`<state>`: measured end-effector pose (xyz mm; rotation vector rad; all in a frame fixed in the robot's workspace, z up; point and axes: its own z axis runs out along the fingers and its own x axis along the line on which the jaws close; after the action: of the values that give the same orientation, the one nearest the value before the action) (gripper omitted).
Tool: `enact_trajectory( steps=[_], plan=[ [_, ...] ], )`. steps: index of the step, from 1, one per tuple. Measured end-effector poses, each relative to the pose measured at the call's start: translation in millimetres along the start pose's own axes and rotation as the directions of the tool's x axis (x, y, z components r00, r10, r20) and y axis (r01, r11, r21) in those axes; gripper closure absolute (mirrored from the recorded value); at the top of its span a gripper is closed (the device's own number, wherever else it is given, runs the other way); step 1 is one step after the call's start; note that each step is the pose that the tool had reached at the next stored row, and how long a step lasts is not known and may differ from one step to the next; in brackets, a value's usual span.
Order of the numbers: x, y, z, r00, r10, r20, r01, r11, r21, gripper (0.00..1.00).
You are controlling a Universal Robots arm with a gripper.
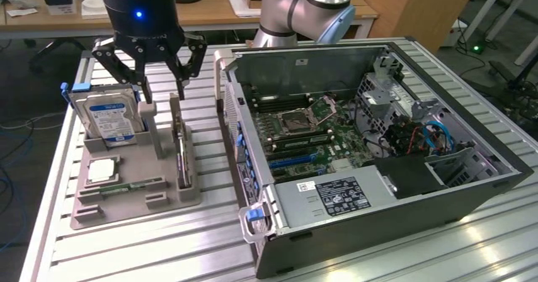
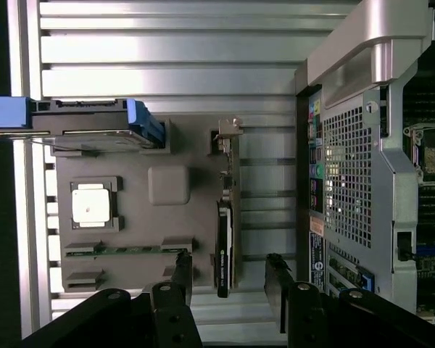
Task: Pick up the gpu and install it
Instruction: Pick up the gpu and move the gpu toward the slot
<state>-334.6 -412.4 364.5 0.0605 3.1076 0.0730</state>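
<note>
Hard drive (image 1: 109, 115), silver with a blue-white label, stands upright at the far left of a grey moulded tray (image 1: 126, 200). At the tray's right edge the thin green-and-black gpu (image 1: 183, 153) stands on edge in its slot. The black gripper (image 1: 164, 93) hangs above its far end, claws spread. Right of it lies an open black computer case (image 1: 378, 137).

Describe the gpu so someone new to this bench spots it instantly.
Beside the open PC case, on the exterior view's left, sits a grey parts tray. The gpu is the thin dark card standing on edge along the tray's side nearest the case. The hard drive is thicker with a blue label; the memory stick stands on its long edge in holders.
</note>
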Motion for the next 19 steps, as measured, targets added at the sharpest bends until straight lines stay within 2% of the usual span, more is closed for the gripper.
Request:
enact_trajectory(
  steps=[19],
  plan=[
    [0.3,-0.4,8.6,0.9999,-0.001,0.0104,0.001,1.0000,-0.0005,0.47]
  ],
)
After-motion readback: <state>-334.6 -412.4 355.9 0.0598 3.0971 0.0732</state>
